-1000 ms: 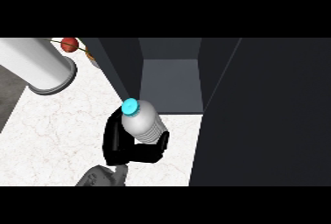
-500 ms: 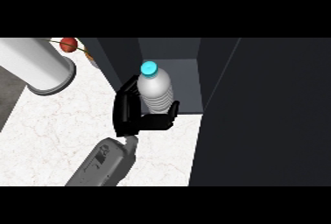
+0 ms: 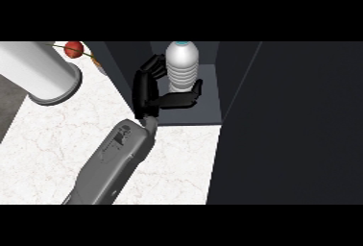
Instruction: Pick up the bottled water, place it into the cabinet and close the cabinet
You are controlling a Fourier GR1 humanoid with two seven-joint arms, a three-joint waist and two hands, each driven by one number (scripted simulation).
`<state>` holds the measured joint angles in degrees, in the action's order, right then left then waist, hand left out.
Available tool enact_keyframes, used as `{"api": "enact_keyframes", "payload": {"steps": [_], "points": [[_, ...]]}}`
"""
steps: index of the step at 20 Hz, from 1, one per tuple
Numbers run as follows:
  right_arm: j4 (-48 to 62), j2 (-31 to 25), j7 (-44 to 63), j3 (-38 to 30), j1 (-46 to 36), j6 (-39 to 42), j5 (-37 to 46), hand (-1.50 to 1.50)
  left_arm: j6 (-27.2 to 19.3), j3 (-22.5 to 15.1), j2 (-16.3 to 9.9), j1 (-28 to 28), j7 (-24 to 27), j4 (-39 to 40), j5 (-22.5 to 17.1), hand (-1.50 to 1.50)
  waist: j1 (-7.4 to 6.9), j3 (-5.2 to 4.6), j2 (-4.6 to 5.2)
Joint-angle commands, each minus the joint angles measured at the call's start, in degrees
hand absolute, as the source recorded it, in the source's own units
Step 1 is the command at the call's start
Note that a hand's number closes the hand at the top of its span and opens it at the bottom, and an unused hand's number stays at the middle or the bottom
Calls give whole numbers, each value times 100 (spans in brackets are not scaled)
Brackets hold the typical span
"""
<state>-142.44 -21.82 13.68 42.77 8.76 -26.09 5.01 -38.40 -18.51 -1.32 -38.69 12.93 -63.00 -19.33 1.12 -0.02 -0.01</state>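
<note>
Head view is showing the left hand (image 3: 157,93) curling its fingers and thumb round the bottled water (image 3: 182,66), holding it upright inside the open cabinet (image 3: 186,116) (the right hand is not showing). The dark cabinet door (image 3: 291,125) is standing just beside; releasing above the shelf could be tipping the bottle.

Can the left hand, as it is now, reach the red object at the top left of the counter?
Probably not at once. The left hand is curled round the water bottle inside the cabinet, so it is occupied. The red object lies to its left, with the cabinet's side wall between them.
</note>
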Motion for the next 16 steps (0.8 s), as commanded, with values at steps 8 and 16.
{"api": "enact_keyframes", "payload": {"steps": [8,16], "points": [[-537,-81,163,-18,-12,137,135,-150,-185,554,129,-1323,361,2178,75,150,59,-1,27],[-651,-216,-66,121,227,45,140,-150,-373,858,42,-1720,720,3674,614,150,148,-2,47]]}}
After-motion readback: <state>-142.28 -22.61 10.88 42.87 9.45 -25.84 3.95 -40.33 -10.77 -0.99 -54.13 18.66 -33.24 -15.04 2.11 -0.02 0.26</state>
